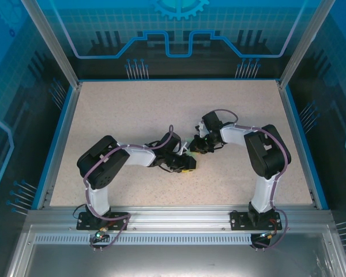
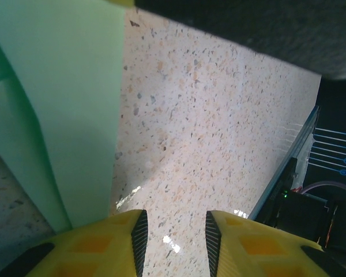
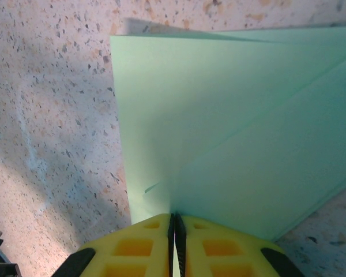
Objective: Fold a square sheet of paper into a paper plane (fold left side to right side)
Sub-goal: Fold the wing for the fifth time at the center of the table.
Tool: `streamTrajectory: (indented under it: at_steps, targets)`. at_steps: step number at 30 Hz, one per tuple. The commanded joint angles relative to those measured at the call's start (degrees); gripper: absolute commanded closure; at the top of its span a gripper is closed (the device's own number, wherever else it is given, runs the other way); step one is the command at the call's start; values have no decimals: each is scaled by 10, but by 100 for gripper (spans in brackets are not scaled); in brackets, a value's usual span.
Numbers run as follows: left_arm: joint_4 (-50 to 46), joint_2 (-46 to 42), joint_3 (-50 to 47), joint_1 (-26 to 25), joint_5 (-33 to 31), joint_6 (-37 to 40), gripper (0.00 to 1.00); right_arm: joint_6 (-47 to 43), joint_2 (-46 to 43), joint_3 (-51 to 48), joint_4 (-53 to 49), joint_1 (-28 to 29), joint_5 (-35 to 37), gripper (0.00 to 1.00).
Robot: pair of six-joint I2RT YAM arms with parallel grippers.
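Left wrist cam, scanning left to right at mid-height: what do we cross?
green paper → speckled table → table edge rail → dark side panel with blue lines

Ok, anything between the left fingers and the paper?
Nothing visible. The paper sits right beside the left gripper, with bare table in the gap between its fingers. The right gripper is shut on the paper's edge.
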Motion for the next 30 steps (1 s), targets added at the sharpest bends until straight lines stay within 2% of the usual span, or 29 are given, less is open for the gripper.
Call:
streamTrajectory:
  at_steps: [1, 17, 30]
  targets:
    - [-17, 12, -20, -3, -6, -12, 65, -12, 27, 3, -37, 6, 51, 86]
    - [-47, 0, -58, -40, -26, -26, 66, -15, 35, 12, -51, 6, 56, 86]
    - [-41, -60, -77, -51, -21, -44, 66, -18, 40, 15, -52, 6, 54, 86]
